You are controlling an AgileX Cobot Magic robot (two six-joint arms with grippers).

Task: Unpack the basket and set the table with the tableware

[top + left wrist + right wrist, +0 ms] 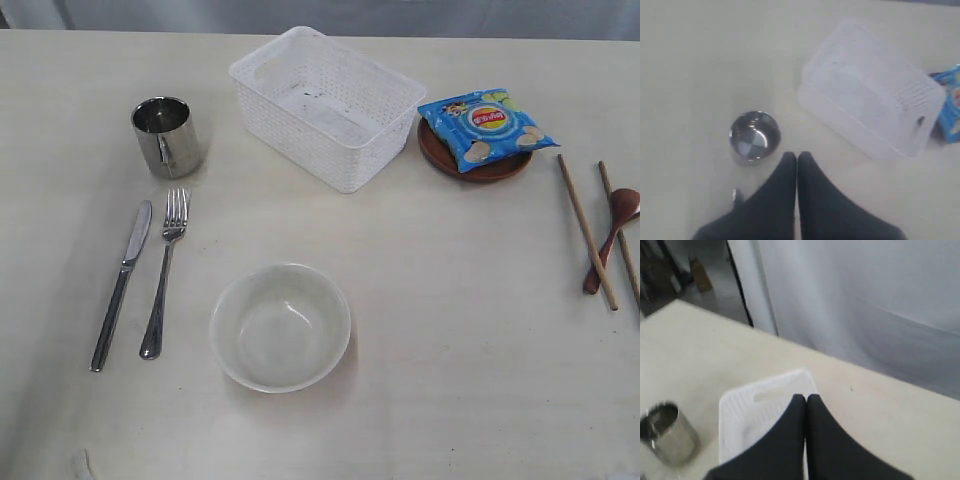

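Two chopsticks — one basket, cup, knife, fork, bowl, plate, spoon, bag.

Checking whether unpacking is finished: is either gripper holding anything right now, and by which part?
Nothing is held: left gripper and right gripper are both shut, empty. The steel cup stands free.

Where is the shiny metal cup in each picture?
Exterior view: the steel cup stands in the upper left, to the left of the white basket.
Left wrist view: seen from above, close by the shut left end effector, with the white basket nearby.
Right wrist view: blurred at the picture's edge, beside the white basket.
Shared landmark: the white basket shows in all three.
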